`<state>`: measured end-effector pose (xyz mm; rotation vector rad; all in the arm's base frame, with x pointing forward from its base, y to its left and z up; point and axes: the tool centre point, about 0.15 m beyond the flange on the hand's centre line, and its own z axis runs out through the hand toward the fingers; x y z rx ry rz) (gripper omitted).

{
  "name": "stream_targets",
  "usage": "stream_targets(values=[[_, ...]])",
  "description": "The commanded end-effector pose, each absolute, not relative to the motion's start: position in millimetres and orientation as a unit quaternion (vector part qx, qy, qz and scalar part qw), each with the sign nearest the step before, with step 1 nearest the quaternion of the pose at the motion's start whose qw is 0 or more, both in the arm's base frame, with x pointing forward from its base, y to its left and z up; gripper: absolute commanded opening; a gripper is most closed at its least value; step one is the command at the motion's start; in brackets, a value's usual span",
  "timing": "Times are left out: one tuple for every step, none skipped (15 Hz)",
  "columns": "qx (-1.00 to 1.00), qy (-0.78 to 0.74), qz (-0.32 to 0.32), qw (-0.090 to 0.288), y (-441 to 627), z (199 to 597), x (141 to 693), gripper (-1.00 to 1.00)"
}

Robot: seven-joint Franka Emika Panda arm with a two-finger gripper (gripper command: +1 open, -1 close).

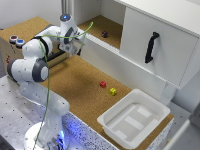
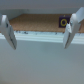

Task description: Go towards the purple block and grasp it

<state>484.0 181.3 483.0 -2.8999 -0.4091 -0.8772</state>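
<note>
White arm bent, wrist reaching toward cabinet recess; pincer fingers apart, empty; purple block ahead, untouched.

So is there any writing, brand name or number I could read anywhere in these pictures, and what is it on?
None can be read.
The robot arm shows no legible brand or label; the pictures are too blurred to tell.
The white cabinet door with its black handle carries no text.
The white tray is plain.
The purple block bears a yellow circle; the red cube shows no marks, and the yellow cube shows dark marks too blurred to read.
</note>
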Motion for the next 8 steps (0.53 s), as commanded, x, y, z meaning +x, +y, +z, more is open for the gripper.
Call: stream_targets(values=[[-0.948,-0.173,-0.265,0.036,165,483,584,1.00],[-0.945,-0.178,-0.271,0.037,165,481,597,1.00],[-0.943,-0.185,-0.274,0.035,167,479,612,1.00],[-0.942,-0.187,-0.275,0.039,168,475,624,1.00],[-0.942,-0.186,-0.277,0.037,168,474,632,1.00],[-0.942,-0.183,-0.278,0.031,167,469,641,1.00],[-0.944,-0.172,-0.282,0.022,164,464,649,1.00],[-0.944,-0.165,-0.283,0.036,161,460,655,1.00]])
